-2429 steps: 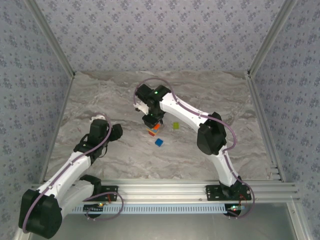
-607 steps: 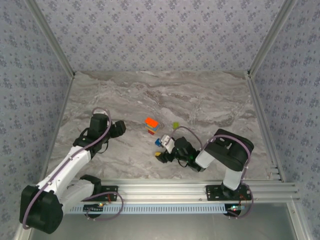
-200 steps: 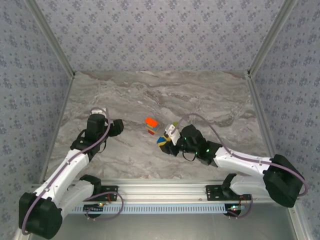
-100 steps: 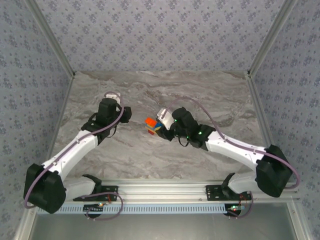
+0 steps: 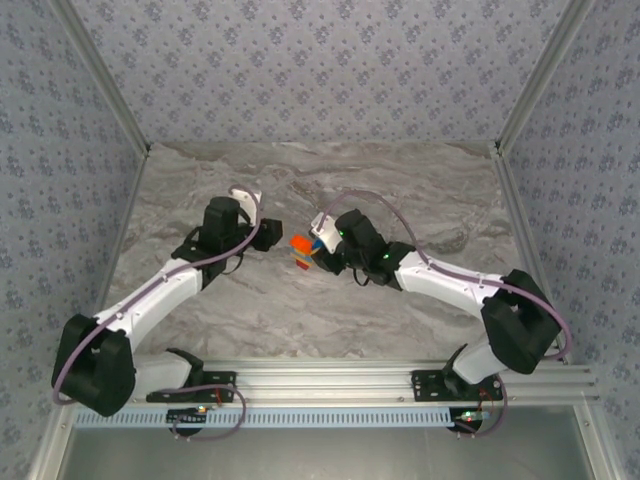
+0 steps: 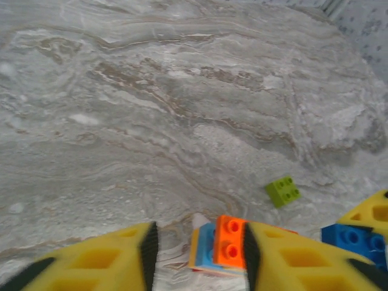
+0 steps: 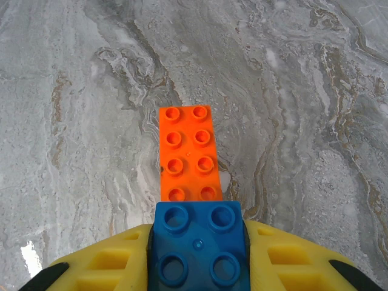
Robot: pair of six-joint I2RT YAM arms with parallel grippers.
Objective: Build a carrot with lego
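Note:
A small lego stack (image 6: 219, 245), an orange brick over a light blue one, rests on the marble table in front of my left gripper (image 6: 199, 241). The jaws are open: the right pad is clear of the orange brick and the left pad stands apart from the stack. My right gripper (image 7: 197, 245) is shut on a dark blue 2x2 brick (image 7: 197, 251), held just short of the long orange brick (image 7: 187, 160). From above, the left gripper (image 5: 272, 236) and right gripper (image 5: 319, 247) flank the orange stack (image 5: 300, 243).
A lime green brick (image 6: 282, 191) lies alone on the table beyond the stack. A small red piece (image 5: 300, 265) sits at the bottom of the stack. The marble table (image 5: 420, 190) stretches to patterned walls and metal rails.
Both arms closed in on the orange stack. My right gripper carried the blue brick from the front of the table up to it. My left gripper swung right toward the stack.

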